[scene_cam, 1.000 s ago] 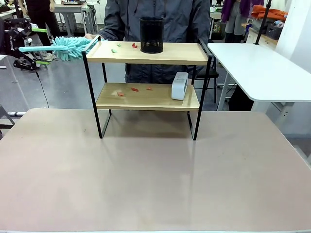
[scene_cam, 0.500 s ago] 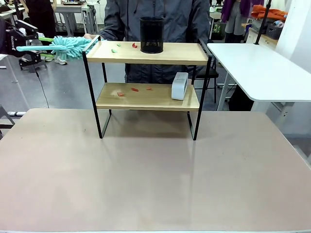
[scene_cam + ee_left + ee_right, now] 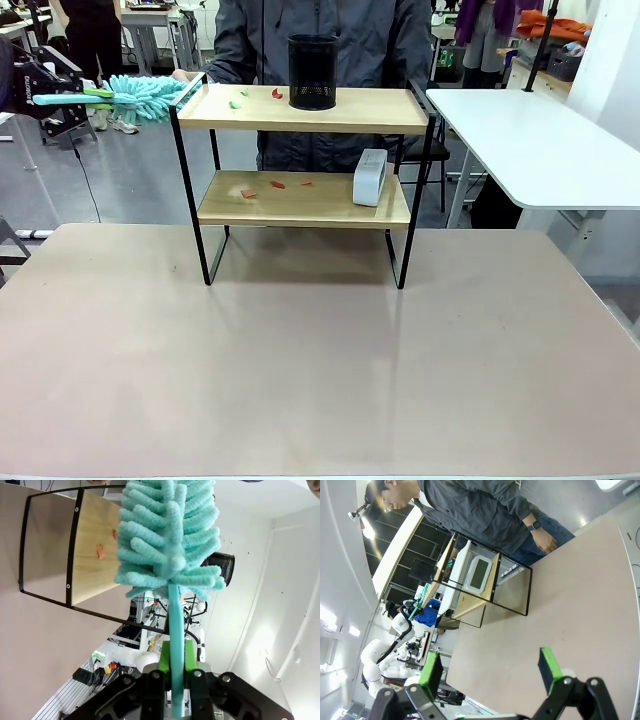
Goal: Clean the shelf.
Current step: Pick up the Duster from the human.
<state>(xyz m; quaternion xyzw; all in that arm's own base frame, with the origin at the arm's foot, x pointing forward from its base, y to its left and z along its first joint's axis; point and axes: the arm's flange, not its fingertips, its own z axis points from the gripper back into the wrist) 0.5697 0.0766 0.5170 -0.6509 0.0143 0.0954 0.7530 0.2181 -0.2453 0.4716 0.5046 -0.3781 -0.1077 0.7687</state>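
The shelf [image 3: 305, 112] stands at the table's far side, with red and green scraps [image 3: 275, 94] on its top board and more on its lower board [image 3: 262, 186]. My left gripper [image 3: 70, 95] is shut on the handle of a teal duster [image 3: 148, 96], held level just left of the shelf's top corner. In the left wrist view the green pads [image 3: 164, 656] clamp the duster's handle [image 3: 175, 625], and its fluffy head [image 3: 170, 535] hangs before the shelf [image 3: 95, 545]. My right gripper [image 3: 489, 672] is open above the table, far from the shelf [image 3: 492, 582].
A black mesh cup [image 3: 313, 72] stands on the top board and a white box [image 3: 370, 177] on the lower one. A person [image 3: 320, 30] stands behind the shelf with a hand [image 3: 183, 75] at its top left corner. A white table [image 3: 540, 140] is at right.
My left gripper has shut on the duster's handle and come a little further into view. The duster has stayed at about the same height. The right arm and the shelf are unmoved.
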